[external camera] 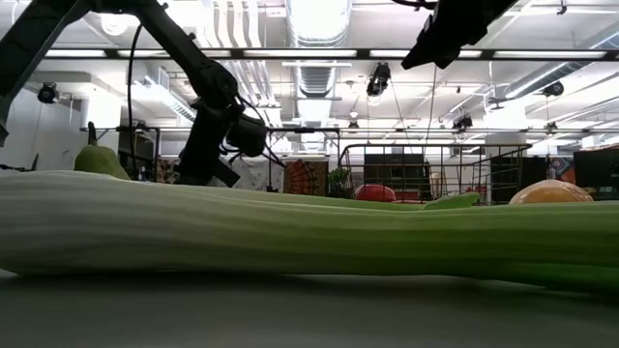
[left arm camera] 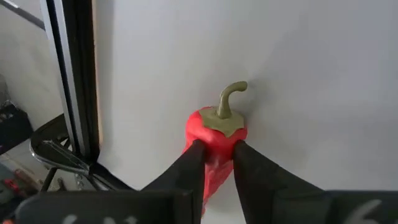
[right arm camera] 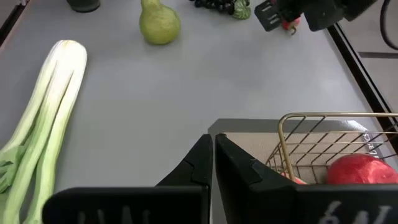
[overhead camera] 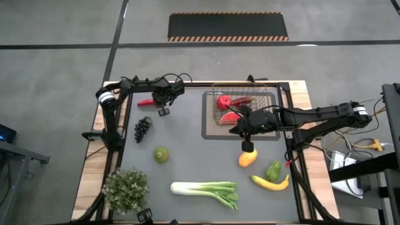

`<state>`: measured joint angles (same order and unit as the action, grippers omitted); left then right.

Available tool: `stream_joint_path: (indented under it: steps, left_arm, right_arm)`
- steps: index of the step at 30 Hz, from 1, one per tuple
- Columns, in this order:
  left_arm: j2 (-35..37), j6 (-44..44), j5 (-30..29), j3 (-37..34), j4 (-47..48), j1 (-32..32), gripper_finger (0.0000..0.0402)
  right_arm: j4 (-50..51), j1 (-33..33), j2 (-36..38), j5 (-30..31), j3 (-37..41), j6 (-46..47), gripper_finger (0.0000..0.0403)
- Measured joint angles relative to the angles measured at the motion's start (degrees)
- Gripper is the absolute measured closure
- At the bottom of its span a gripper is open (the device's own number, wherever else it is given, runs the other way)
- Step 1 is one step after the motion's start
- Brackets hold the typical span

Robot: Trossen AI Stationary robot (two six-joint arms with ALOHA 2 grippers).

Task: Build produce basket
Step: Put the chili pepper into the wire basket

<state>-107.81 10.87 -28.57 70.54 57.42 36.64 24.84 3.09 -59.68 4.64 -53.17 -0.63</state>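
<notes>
Two arms: both are over the grey desk [overhead camera: 187, 150], the left one at the far left part, the right one reaching in from the right side.
Left gripper [left arm camera: 216, 151]: its jaws are closed on a red chilli pepper [left arm camera: 214, 134], which lies on the desk surface near the far left edge; the green stem points away from the fingers.
Right gripper [right arm camera: 213, 144]: its jaws are pressed together and hold nothing; it hangs just beside the near left corner of the basket [overhead camera: 273, 94], above the desk.
Basket: it stands at the far right part of the desk, on a darker mat. Inside are a red apple [overhead camera: 224, 102], a watermelon slice [overhead camera: 231, 117] and another red chilli [overhead camera: 242, 99].
Grapes [overhead camera: 142, 128]: on the desk at the left, near the left arm's base.
Pear-like green fruit [overhead camera: 162, 154]: near the middle left, apart from the grapes.
Leek [overhead camera: 207, 190]: lies along the near edge; in the low view it fills the front.
Mango [overhead camera: 247, 158]: just in front of the right gripper, toward the near side.
Green pepper [overhead camera: 273, 170]: beside the banana [overhead camera: 270, 182], touching or almost touching; I cannot tell which.
Potted plant [overhead camera: 125, 189]: at the near left corner.
</notes>
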Motion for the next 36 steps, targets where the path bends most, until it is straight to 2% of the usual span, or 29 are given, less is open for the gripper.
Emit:
stream_joint_path:
  steps: [4,10,17,22,24,28,36]
  left_arm:
    - [2.6,-0.1,0.2,-0.1,-0.1,-1.0,0.036]
    - [11.0,-1.6,1.2,-0.1,-4.5,-3.7,0.0372]
    - [23.2,-3.5,10.9,-0.1,-14.0,-8.8,0.0374]
    - [30.4,-4.7,16.9,-0.5,-21.5,-14.6,0.0374]
    - [32.3,-5.0,19.4,-0.8,-25.1,-17.1,0.0374]
    - [35.1,-6.1,20.4,-2.4,-30.8,-21.9,0.0374]
    - [34.9,-6.1,20.3,-7.7,-33.8,-27.7,0.0374]
  right_arm:
    - [0.0,0.0,0.0,0.1,0.0,0.5,0.0394]
    - [-0.3,0.0,0.0,0.6,0.1,1.3,0.0394]
    - [-2.4,0.0,0.0,3.1,2.4,3.4,0.0394]
    - [-12.5,0.0,0.0,3.0,7.4,2.6,0.0394]
    - [-18.4,0.0,0.0,2.9,9.9,1.1,0.0394]
    - [-28.4,0.0,0.0,3.0,13.7,-0.9,0.0394]
    - [-29.7,0.0,0.0,3.0,14.9,1.5,0.038]
